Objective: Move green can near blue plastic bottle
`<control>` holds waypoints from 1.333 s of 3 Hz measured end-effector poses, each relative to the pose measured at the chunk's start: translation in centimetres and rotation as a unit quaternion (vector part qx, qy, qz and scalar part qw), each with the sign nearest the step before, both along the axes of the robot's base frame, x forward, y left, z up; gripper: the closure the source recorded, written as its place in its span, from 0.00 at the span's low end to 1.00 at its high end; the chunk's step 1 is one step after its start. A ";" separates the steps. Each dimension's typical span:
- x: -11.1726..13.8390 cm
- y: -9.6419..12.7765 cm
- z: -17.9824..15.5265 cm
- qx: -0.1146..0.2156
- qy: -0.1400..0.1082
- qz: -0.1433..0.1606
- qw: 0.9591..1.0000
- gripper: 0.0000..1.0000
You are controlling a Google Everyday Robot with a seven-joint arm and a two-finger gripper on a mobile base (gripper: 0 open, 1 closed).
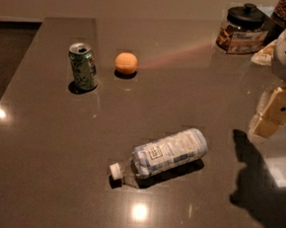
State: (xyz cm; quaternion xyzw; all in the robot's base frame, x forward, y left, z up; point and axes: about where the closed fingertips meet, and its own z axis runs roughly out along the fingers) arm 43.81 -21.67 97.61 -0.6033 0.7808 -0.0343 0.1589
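Note:
The green can (83,66) stands upright on the dark table (42,142) at the left, silver top with its opening showing. The blue plastic bottle (164,153) lies on its side near the front middle, white cap pointing left. The gripper (274,112) hangs at the right edge of the view above the table, far right of the can and to the right of the bottle, with pale finger parts showing. It holds nothing that I can see.
A round orange fruit (126,63) sits just right of the can. A dark-lidded glass jar (242,29) stands at the back right, with other items beside it. The table's left edge runs diagonally; the front edge is close below the bottle.

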 end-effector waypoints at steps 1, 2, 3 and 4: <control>0.0 0.0 0.0 0.000 0.000 0.000 1.000 0.00; 2.1 2.2 0.1 0.022 -0.008 0.020 1.000 0.00; 4.8 5.3 0.0 0.056 -0.013 0.041 0.997 0.00; 8.0 9.7 -0.1 0.104 -0.021 0.064 0.992 0.00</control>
